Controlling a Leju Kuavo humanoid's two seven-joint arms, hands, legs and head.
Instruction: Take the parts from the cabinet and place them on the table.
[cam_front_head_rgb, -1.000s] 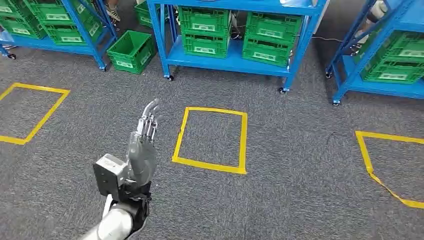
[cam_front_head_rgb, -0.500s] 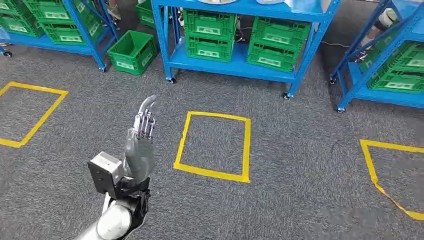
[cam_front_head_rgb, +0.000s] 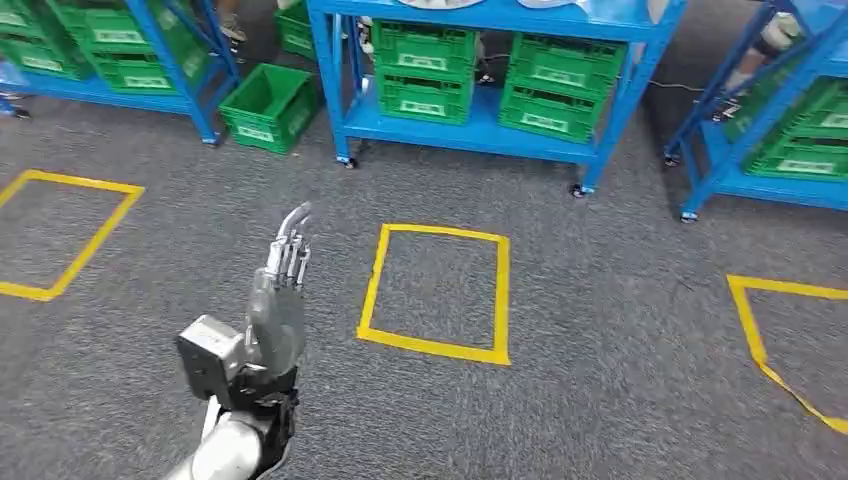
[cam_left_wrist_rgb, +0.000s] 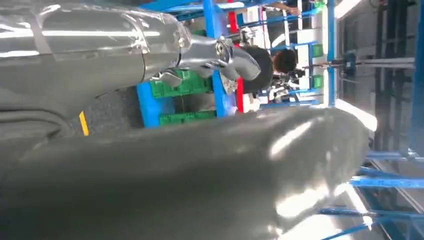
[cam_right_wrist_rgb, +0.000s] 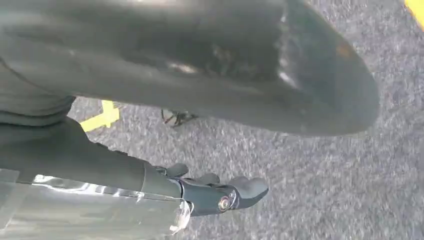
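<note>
Pale items (cam_front_head_rgb: 437, 3) on the blue cabinet (cam_front_head_rgb: 480, 110) top shelf were cropped by the frame edge; green crate (cam_front_head_rgb: 424, 72) label text was illegible.

A silver tubular forearm is seen ending in a dark wrist joint with a grey boxy camera block bolted beside it, above which the left hand (cam_front_head_rgb: 280, 300) is formed of a smooth grey palm cover and slim metallic fingers (cam_front_head_rgb: 292, 250).

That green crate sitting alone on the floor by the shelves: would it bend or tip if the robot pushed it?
The green crate looks like rigid moulded plastic, so probably stiff. It appears empty, so likely light. Its low, wide shape sitting flat on the carpet suggests it would drag, not tip.
</note>
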